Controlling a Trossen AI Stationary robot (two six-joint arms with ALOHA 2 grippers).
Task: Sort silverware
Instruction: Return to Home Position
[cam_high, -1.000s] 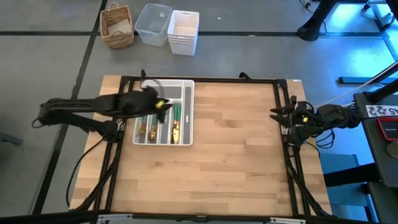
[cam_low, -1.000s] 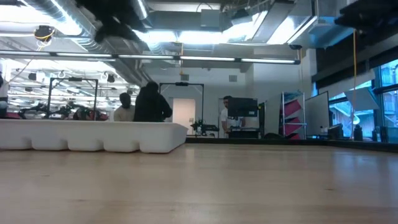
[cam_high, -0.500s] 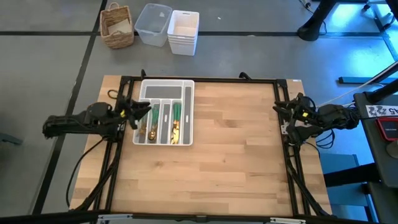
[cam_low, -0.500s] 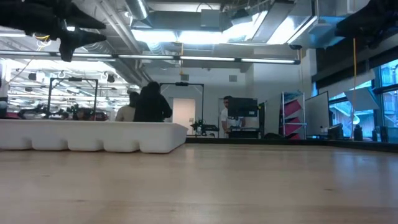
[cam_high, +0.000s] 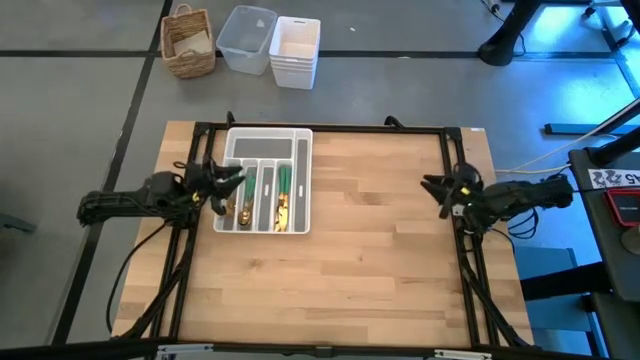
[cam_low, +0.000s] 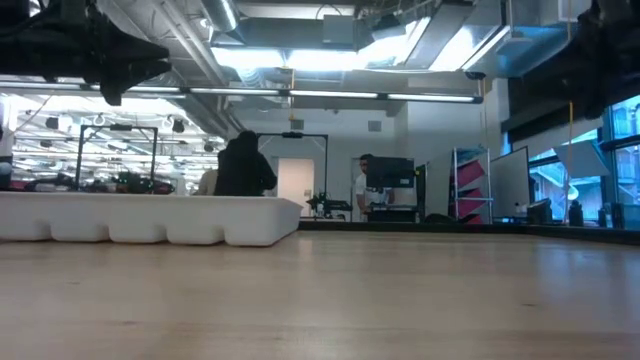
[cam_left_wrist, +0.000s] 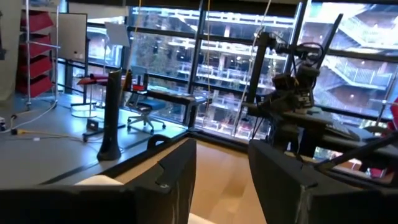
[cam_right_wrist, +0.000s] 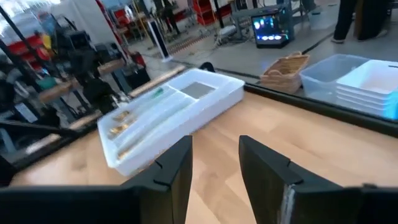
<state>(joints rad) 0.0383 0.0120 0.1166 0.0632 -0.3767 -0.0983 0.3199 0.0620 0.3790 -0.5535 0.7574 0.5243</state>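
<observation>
The silverware (cam_high: 283, 195), with gold heads and green handles, lies in the long compartments of a white tray (cam_high: 262, 145) on the far left part of the wooden table. The right wrist view also shows the silverware (cam_right_wrist: 134, 118) in the tray (cam_right_wrist: 211, 96). My left gripper (cam_high: 232, 180) hovers open at the tray's left rim, well above it, pointing roughly level toward the table's right, with nothing between its fingers (cam_left_wrist: 177, 171). My right gripper (cam_high: 430, 185) stands open and empty at the table's right edge, facing the tray.
On the floor beyond the far edge stand a wicker basket (cam_high: 188, 40), a clear tub (cam_high: 246, 38) and stacked white bins (cam_high: 295, 50). Black frame rails (cam_high: 330, 128) run along the table's edges. Bare wood (cam_high: 370, 250) fills the middle and near side. People stand in the room behind.
My left gripper has drawn back from above the tray toward the table's left edge and tipped from pointing down to about level; it stays open. My right gripper has dipped and rolled a little at the right edge. The silverware has stayed in place.
</observation>
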